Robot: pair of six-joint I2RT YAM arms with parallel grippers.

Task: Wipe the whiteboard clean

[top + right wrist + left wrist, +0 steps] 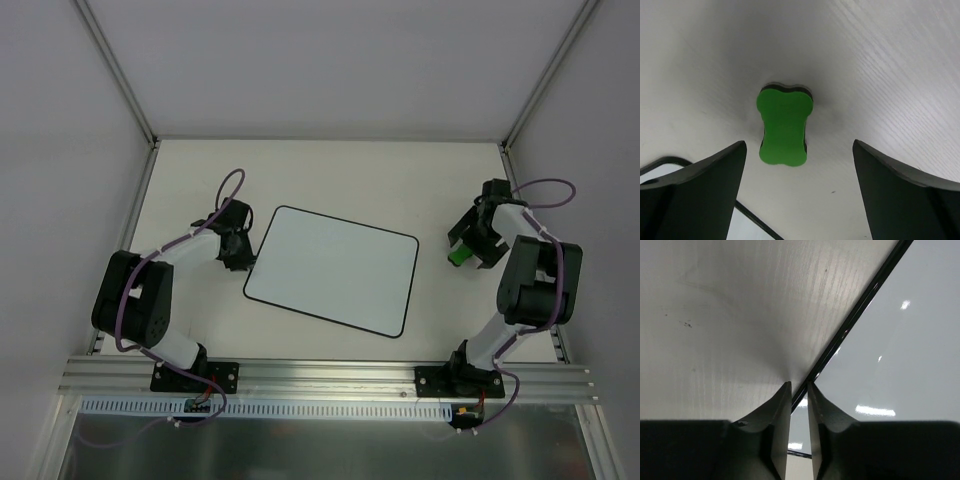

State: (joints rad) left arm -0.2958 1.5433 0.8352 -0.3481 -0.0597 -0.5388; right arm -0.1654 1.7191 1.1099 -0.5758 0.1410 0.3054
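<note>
Dark fingers [780,430] of the left pincer [799,386] fill the bottom of the left wrist view. They stand almost together, with a slim gap between them, and clamp nothing. The black border of the whiteboard [332,270] runs through that gap, so one fingertip sits over the bare worktop [330,170] and the other over the board's glossy face.

From above, the whiteboard lies flat in the middle of the worktop, turned slightly askew, and its face is plain white. The left pincer is down at the board's left edge.

On the right side, the right pincer [799,144] is spread wide and released. Its two fingers stand on either side of a green eraser [784,125] without touching it. The eraser is bone-shaped, green on top with a dark layer beneath, and rests on the worktop near the board's right edge but apart from it. A rounded corner of the board shows at the lower left of the right wrist view.
</note>
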